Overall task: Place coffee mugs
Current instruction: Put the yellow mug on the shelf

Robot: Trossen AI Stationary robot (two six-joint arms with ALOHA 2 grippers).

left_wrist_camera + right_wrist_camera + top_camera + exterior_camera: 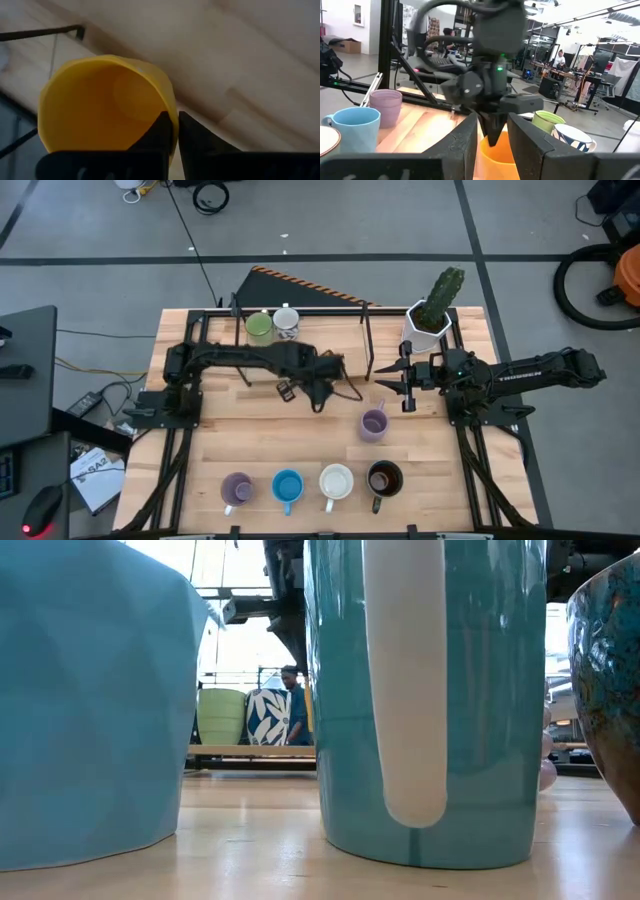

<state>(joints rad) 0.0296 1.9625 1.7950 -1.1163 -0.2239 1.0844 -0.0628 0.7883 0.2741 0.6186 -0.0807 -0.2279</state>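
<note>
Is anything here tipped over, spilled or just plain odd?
No spills or damage. One thing stands out: an orange mug is off the table, pinched by its rim in the shut left gripper. One lilac mug stands apart from the row along the table's near edge.

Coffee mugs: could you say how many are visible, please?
8: green mug and patterned white mug at back; lilac mug centre; front row second lilac mug, blue mug, white mug, dark mug; orange mug in left gripper.
</note>
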